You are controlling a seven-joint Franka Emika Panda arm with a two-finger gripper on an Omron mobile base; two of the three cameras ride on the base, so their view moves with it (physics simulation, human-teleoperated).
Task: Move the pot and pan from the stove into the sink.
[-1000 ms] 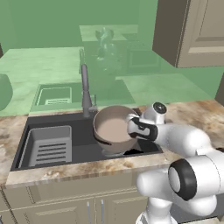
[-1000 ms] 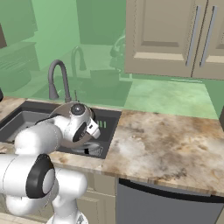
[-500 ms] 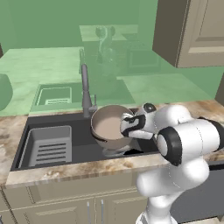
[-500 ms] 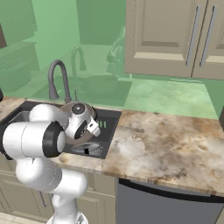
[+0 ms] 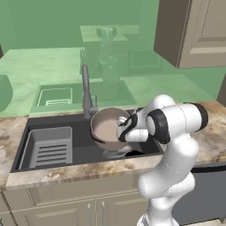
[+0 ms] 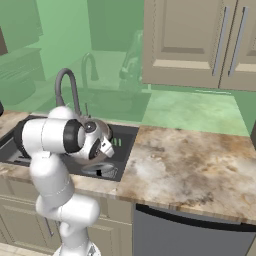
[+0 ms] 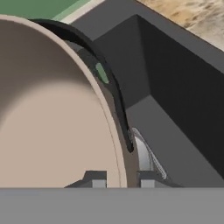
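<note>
hand view: the claw [image 7: 123, 181] is pinching the pot [image 7: 52, 113] by its rim, pot tilted and hanging over the right side of the sink [image 5: 79, 145], with the pan [image 7: 146, 153] lying right under it.

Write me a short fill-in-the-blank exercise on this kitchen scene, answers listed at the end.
1. The pot hangs over the dark ____, tilted, not resting flat.
2. The gripper has its fingers closed on the pot's ____, one finger inside and one outside.
3. Beneath the pot lies the silver ____ with a black handle.
4. The grey ribbed rack sits at the ____ end of the basin in the left base view.

Missing words: sink; rim; pan; left
</note>
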